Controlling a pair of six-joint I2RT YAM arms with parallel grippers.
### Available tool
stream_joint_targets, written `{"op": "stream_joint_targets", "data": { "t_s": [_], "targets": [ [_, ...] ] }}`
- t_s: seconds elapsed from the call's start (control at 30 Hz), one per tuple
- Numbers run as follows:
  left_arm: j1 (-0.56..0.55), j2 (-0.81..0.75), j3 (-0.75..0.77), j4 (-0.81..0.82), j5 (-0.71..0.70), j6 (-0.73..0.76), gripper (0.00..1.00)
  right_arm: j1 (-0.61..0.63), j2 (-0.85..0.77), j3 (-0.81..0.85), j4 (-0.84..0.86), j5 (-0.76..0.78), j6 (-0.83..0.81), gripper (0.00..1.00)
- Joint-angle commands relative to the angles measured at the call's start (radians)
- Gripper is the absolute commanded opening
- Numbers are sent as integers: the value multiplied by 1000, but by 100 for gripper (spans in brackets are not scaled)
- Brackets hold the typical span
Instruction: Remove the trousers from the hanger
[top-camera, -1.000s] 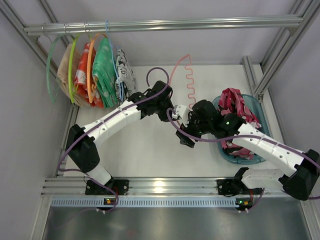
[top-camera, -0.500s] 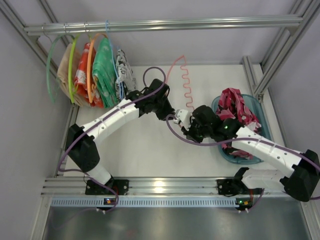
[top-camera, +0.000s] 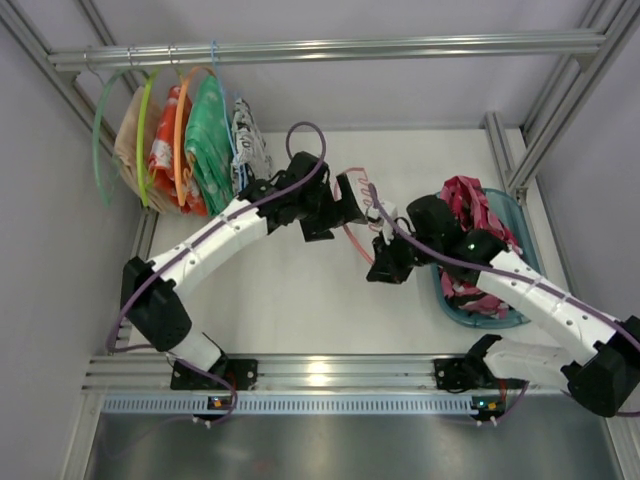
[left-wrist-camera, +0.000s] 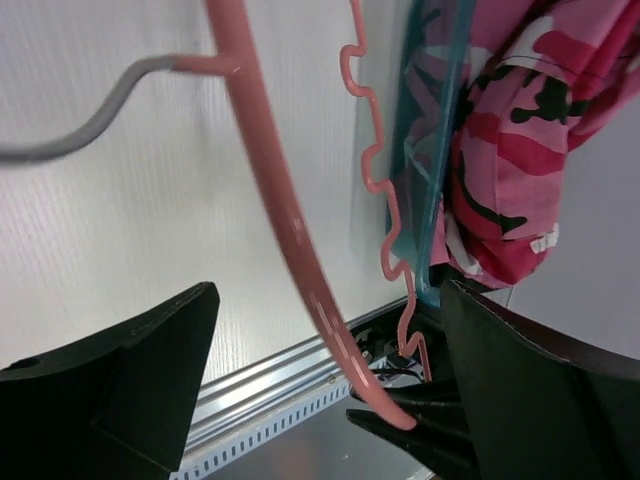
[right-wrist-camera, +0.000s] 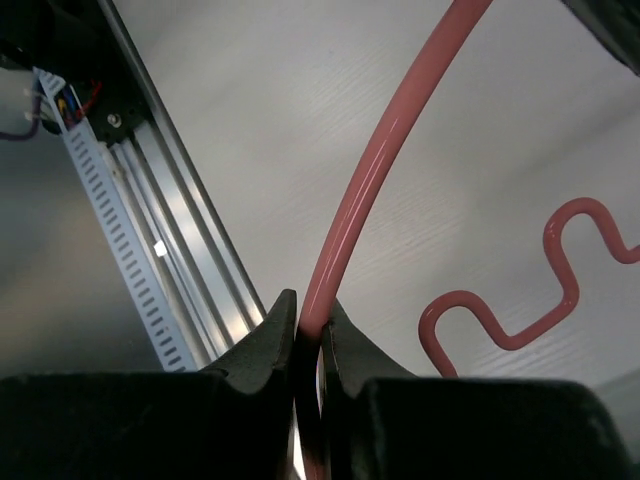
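Note:
The hanger (top-camera: 352, 232), a thin salmon-pink arc with a wavy bar and a metal hook (left-wrist-camera: 90, 130), is bare and hangs between my two grippers over the table. My right gripper (right-wrist-camera: 310, 310) is shut on the lower end of its arc (right-wrist-camera: 370, 190). My left gripper (left-wrist-camera: 328, 300) stands wide open, its fingers apart on either side of the arc (left-wrist-camera: 285, 215) without touching it. The pink camouflage trousers (top-camera: 470, 215) lie bunched in the teal bin (top-camera: 500, 315) at the right, also seen in the left wrist view as trousers (left-wrist-camera: 510, 170).
A rail (top-camera: 330, 50) across the back carries green and orange hangers with a green garment (top-camera: 210, 140) and an orange-red garment (top-camera: 165, 150) at the back left. An aluminium frame (top-camera: 330, 372) runs along the near edge. Frame posts stand at both sides.
My left gripper opened and let go of the hanger. My right gripper closed on the hanger's arc. The hanger tipped down from pointing at the back wall.

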Motion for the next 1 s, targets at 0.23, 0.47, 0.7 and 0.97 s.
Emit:
{"op": "stream_joint_targets", "data": {
  "t_s": [0.23,0.47,0.7,0.97],
  "targets": [
    [9,-291,-67,185,-77,210,98,-133,-192,-33,215,-187,169,0],
    [13,-471,-187,291,-94,437,99,-193,-293,28,338,-285,260,0],
    [29,-506,-115,313,92,679,99,-284,-254,173,448,-454,456,0],
    [52,-503,-85,313,138,699,99,-307,-201,286,579,-451,619,0]
  ]
}}
